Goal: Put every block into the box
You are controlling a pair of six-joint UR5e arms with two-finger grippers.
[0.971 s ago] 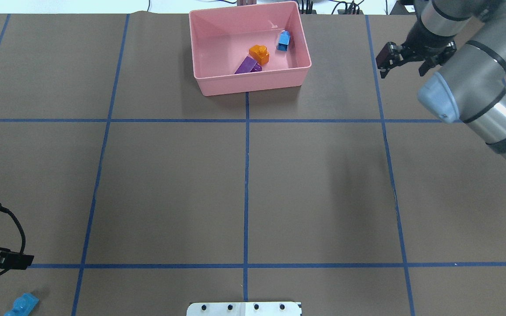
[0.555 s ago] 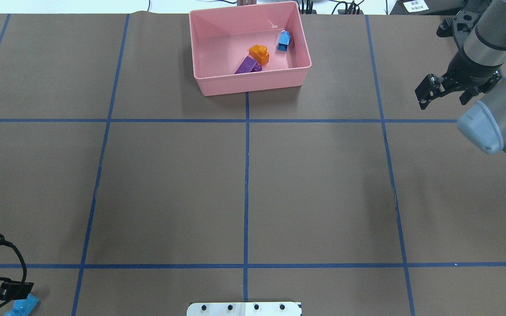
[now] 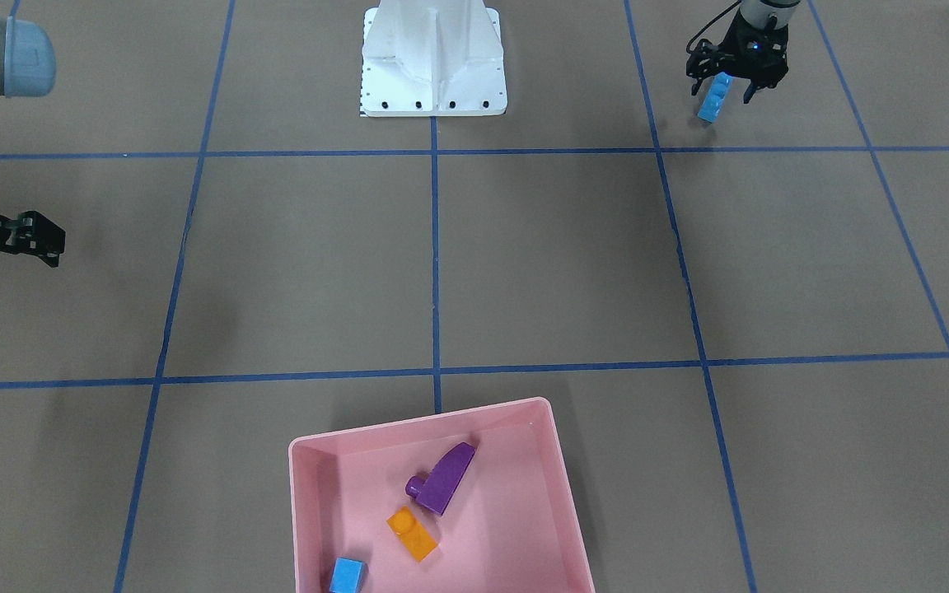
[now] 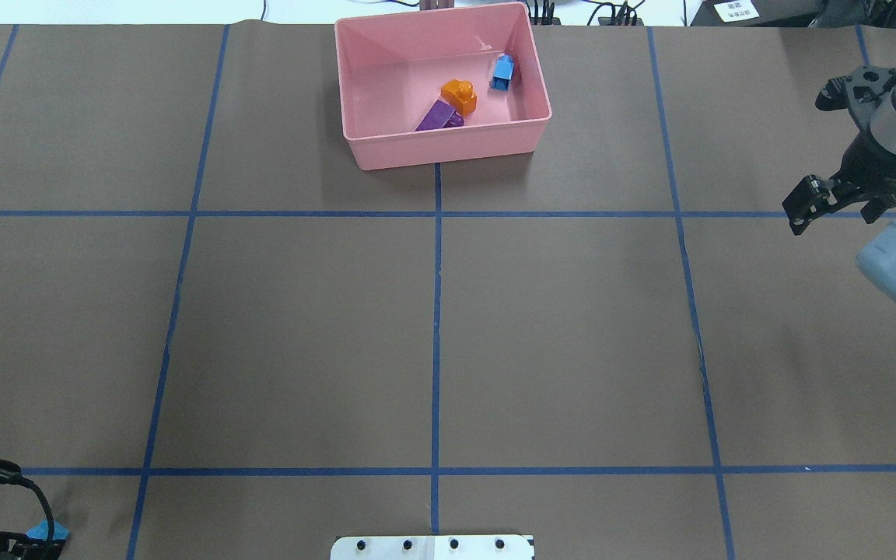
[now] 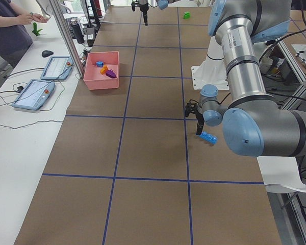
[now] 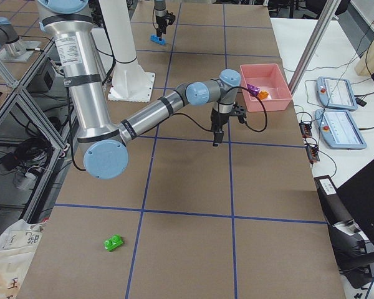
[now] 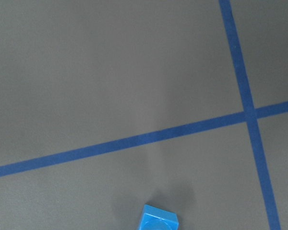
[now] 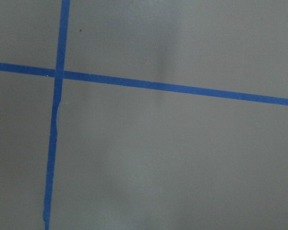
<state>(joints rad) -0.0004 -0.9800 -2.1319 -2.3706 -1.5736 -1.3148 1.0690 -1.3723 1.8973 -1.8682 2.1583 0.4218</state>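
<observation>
Starting left: left gripper [image 3: 722, 91], jaws spread, straddles the long blue block [image 3: 712, 103] lying on the table [image 4: 300, 327]; white base plate [image 4: 432, 547] nearby. Centre: box [image 4: 448, 148] holds orange block [image 4: 460, 95], purple block [image 4: 439, 117], small blue block [image 4: 502, 72]. Right gripper [image 4: 833, 211] spread, empty; green block [image 6: 114, 243] beyond.

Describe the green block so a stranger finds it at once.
Take the brown table with blue tape lines. Go to its end on the robot's right, far from the pink box. The green block lies there alone, the only green one.

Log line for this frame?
left gripper open over long blue block | right gripper open, empty | box: three blocks | green block outside
</observation>
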